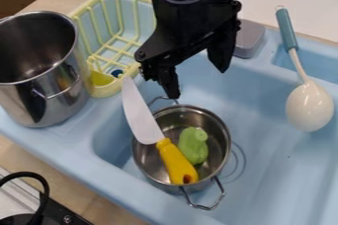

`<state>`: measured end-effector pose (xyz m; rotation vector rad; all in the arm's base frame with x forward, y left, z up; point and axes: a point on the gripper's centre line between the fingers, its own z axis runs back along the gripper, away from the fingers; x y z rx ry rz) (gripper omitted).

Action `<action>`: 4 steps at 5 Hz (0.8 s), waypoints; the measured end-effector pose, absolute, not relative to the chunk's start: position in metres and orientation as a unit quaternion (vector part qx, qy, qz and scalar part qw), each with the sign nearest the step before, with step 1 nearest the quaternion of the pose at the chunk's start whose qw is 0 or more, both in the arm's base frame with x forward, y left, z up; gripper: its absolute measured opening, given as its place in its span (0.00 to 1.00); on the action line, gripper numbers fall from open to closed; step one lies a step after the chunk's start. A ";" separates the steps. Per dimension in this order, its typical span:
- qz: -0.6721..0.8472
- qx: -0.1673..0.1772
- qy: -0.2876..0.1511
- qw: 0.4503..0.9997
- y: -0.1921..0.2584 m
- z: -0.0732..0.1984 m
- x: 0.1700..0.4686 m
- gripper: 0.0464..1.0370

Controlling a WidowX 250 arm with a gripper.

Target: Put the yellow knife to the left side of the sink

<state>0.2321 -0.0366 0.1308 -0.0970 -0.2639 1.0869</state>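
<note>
The black gripper (pixel 195 75) hangs over the back of the sink, open, its two fingers well apart with nothing between them. Below it and toward the left lies the yellow knife (pixel 176 162), its yellow handle inside a small metal pot. The knife's pale blade slants up across the pot's left rim, with the tip near the yellow rack's front corner. The light blue sink (pixel 280 162) holds the pot in its left part.
The small pot (pixel 224 129) also holds a green toy (pixel 192 145). A tall steel pot (pixel 41 68) stands on the left ledge beside a yellow dish rack (pixel 102 26). A white spoon (pixel 309 106) with a teal handle rests at the right; a grey box (pixel 249 39) sits behind.
</note>
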 end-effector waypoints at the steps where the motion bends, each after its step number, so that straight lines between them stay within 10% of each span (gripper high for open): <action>1: 0.516 -0.040 -0.117 0.848 -0.037 0.126 0.228 0.95; 4: 0.527 -0.023 -0.118 0.841 -0.039 0.125 0.191 0.95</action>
